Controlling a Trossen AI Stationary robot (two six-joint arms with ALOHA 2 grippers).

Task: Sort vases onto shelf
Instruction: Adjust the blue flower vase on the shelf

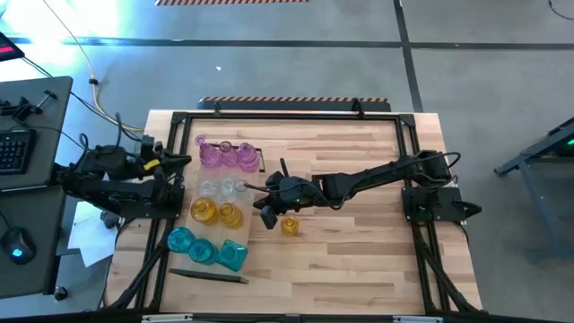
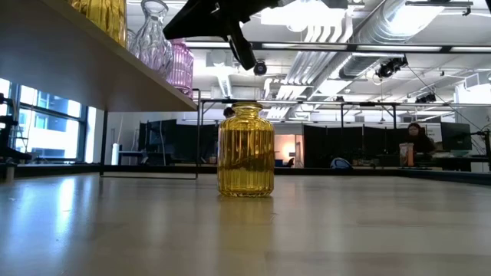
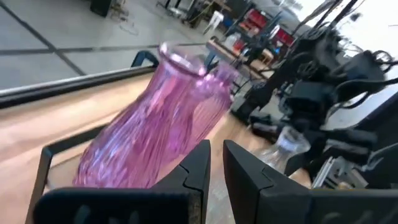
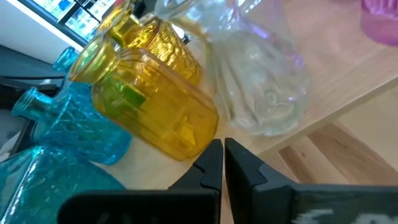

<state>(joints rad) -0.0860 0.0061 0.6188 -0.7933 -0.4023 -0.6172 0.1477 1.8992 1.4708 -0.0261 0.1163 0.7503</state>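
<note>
Vases stand grouped by colour along the shelf (image 1: 184, 188), a light-wood board at the left side of the table (image 1: 359, 260): pink vases (image 1: 222, 154) at its far end, clear vases (image 1: 220, 187) next, two yellow vases (image 1: 215, 212) after them, and teal vases (image 1: 208, 249) at its near end. None visibly holds anything. One more ribbed yellow vase (image 2: 245, 150) stands upright on the table, off the shelf, just beside the shelf's yellow pair on the side toward the table's middle. The right gripper (image 1: 266, 213) hangs between that lone vase and the shelf, fingers pressed together and holding nothing; its wrist view looks at the yellow pair, the teal ones and a clear one. The left gripper (image 3: 214, 165) sits near the shelf's pink end, its fingers a narrow gap apart and empty, with a pink vase (image 3: 155, 127) just ahead of them.
</note>
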